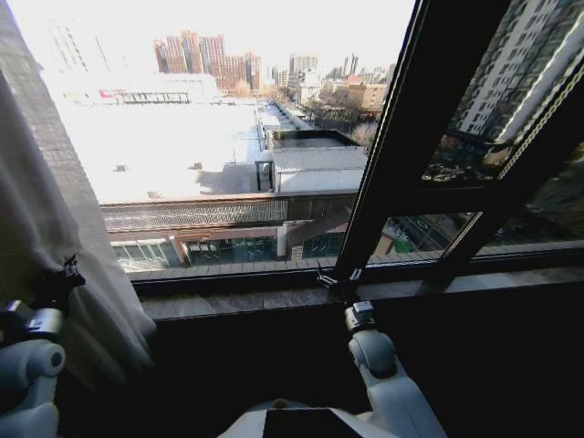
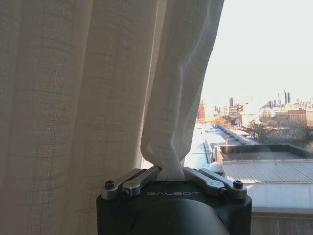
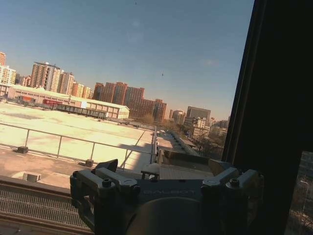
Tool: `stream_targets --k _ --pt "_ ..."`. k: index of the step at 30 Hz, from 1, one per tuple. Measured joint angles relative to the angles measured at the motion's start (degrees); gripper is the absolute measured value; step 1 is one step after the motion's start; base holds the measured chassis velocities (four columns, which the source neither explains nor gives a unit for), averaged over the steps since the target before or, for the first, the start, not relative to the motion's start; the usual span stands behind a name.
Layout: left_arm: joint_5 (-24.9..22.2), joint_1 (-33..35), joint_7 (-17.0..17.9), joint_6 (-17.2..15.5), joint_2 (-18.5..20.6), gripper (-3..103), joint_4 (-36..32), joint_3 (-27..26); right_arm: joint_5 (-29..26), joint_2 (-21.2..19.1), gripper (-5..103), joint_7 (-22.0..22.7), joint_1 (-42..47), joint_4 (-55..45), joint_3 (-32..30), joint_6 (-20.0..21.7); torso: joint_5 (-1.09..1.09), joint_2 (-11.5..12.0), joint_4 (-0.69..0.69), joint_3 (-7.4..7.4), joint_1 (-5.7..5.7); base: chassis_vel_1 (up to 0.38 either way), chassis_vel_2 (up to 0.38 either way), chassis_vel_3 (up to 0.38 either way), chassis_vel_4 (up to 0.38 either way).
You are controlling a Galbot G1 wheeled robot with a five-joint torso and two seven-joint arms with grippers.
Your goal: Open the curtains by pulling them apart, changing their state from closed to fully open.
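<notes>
One sheer curtain panel (image 1: 55,246) hangs bunched left of the dark window frame upright (image 1: 383,146), leaving the glass between them bare. The left gripper (image 2: 171,177) is closed on a pinched fold of this panel's free edge, a hold suited to dragging the fabric away from the upright; its arm is raised beside the cloth, well left of the frame. The right gripper (image 1: 339,285) sits at the base of the upright, by the sill (image 1: 237,301); in its wrist view the fingers (image 3: 105,183) stand apart, holding nothing.

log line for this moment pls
left gripper: shut on curtain, at left edge | right gripper: open, holding nothing, near window frame
</notes>
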State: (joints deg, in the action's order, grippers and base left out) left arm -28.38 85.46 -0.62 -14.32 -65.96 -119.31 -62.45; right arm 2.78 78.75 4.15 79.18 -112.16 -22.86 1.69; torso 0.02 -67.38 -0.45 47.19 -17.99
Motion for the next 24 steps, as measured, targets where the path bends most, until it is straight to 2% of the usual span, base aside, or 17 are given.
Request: stream_targets --k 3,8,16,24 --pt "2.3 -0.7 -0.4 0.0 -0.7 1 -0.8 3.2 0.2 0.0 100 -0.1 0.0 0.0 0.1 0.0 0.0 0.0 0.0 0.0 0.0 0.0 0.0 0.0 0.0" --pt "3.8 -1.7 -0.4 -0.1 -1.0 1 -1.1 5.4 0.7 0.1 100 -0.1 0.2 0.1 0.7 -0.2 0.0 0.0 0.0 0.0 0.0 0.0 0.0 0.0 0.0" --pt "4.2 -1.8 -0.3 -0.2 -1.1 1 -0.9 5.7 1.0 0.6 100 0.0 0.1 0.5 1.0 -0.4 0.01 0.0 0.01 0.0 -0.01 0.082 0.072 -0.071 -0.074" --pt "4.2 -1.7 -0.3 0.0 -1.1 1 -0.7 5.4 0.9 0.7 100 0.0 0.0 0.4 1.2 -0.5 0.01 0.0 0.01 0.0 -0.01 0.211 0.208 -0.224 -0.215"
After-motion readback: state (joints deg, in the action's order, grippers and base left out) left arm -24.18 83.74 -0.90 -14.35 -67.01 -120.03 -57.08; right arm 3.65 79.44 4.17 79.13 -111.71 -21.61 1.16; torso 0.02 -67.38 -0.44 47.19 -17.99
